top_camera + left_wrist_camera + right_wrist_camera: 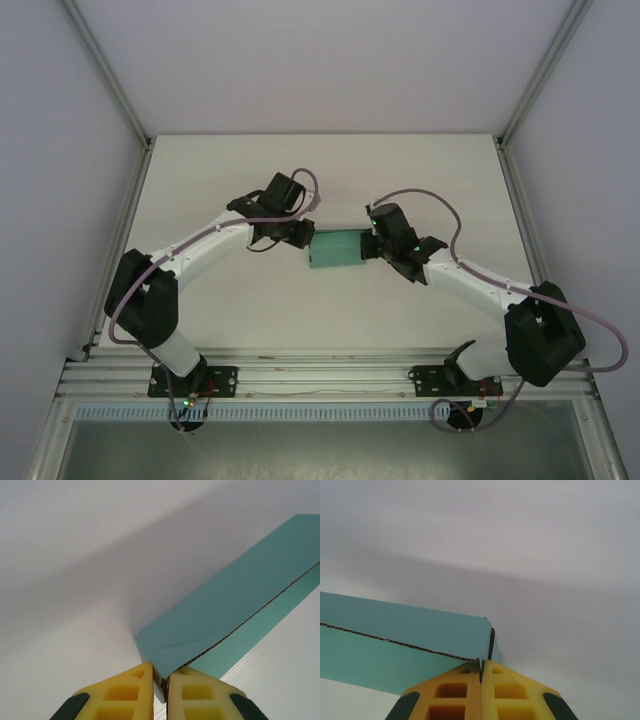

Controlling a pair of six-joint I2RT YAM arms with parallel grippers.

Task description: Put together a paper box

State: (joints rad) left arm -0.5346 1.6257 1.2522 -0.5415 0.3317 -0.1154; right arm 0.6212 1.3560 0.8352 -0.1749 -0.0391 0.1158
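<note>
The teal-green paper box (336, 249) sits mid-table between the two arms, folded into a small rectangular shape. My left gripper (303, 236) is at its left end; in the left wrist view the yellow fingers (125, 695) are closing on a corner edge of the paper box (225, 605), with corrugated card between them. My right gripper (370, 245) is at its right end; in the right wrist view its yellow fingers (452, 695) are pressed together on the corner wall of the paper box (405, 630). A lower panel lies under the raised wall in both wrist views.
The white table (320, 170) is bounded by white walls with metal frame posts (530, 80) at the back corners. An aluminium rail (320, 375) carrying both arm bases runs along the near edge.
</note>
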